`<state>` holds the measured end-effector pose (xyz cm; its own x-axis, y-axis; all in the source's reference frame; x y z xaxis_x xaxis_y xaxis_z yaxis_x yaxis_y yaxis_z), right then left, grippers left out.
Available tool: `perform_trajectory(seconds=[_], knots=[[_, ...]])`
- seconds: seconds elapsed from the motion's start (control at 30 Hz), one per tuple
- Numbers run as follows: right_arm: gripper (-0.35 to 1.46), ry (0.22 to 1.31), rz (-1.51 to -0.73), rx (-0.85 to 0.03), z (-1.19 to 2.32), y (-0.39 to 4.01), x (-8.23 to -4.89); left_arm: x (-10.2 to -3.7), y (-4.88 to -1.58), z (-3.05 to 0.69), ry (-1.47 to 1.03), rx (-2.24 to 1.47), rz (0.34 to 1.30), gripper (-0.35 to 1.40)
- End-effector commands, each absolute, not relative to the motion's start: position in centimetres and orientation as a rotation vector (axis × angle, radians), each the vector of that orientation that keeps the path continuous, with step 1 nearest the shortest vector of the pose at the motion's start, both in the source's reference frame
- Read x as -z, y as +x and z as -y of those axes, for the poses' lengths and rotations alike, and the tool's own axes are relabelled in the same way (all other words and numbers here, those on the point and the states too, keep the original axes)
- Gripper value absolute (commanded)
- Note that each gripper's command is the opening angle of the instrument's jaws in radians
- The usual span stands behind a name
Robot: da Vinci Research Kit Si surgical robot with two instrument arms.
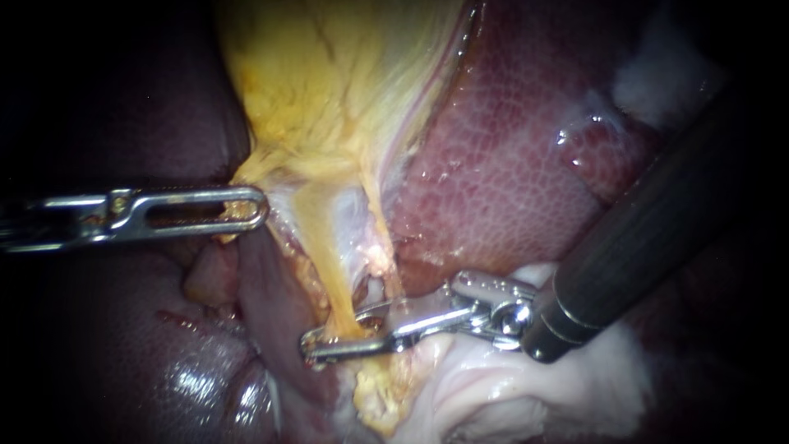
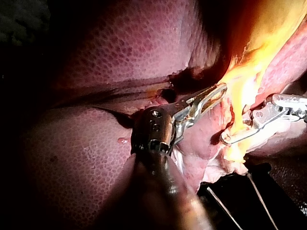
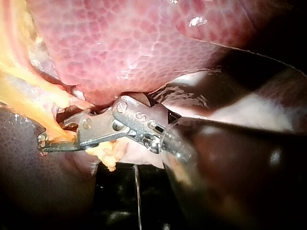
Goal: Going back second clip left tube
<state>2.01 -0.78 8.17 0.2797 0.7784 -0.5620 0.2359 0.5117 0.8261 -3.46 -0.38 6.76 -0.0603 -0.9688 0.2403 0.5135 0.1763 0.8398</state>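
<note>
Closest to the lens is the dark shaft of my right instrument (image 1: 335,330), which slants in from the upper right of the endoscope view and fills much of that side.

At the left edge, my left instrument (image 1: 260,207) comes in level, bright metal with a long slot along its jaw. Its jaws lie together, and the edge of the yellow tissue (image 1: 329,90) is pinched at their tip, pulled out toward it in a point. Dark purple liver (image 1: 189,370) lies below and behind this instrument, wet and shining near the bottom.

The yellow tissue hangs as a broad sheet from the top and narrows downward into two strands. The left tube (image 1: 322,263) is the wider, yellow one and runs down and slightly to the right. A thinner strand (image 1: 380,234) runs just beside it on the right, with pale film between the two.

At its lower end the left tube passes into the gap between the jaws of my right instrument. Those jaws stand apart, one under the tube and the other above and behind it. The right wrist view shows the same gap with the yellow strand crossing it.

Right of the strands, a pink, finely mottled lobe of liver rises to the top. White tissue (image 1: 526,395) lies below the jaws and under the shaft.
</note>
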Motion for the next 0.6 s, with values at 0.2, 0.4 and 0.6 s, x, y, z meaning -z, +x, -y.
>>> perform_trajectory(seconds=[0.2,0.4,0.6], knots=[[-0.35,1.018,-1.276,-0.462,0.78,2.00,-8.16,-6.76,-3.46,0.39,0.601,1.339,0.990,-0.35],[0.51,0.977,-1.289,-0.514,0.78,2.10,-8.13,-6.76,-3.46,0.39,0.601,1.339,0.990,-0.35],[0.58,0.948,-1.302,-0.529,0.79,2.16,-8.09,-6.76,-3.46,0.39,0.601,1.339,0.990,-0.35]])
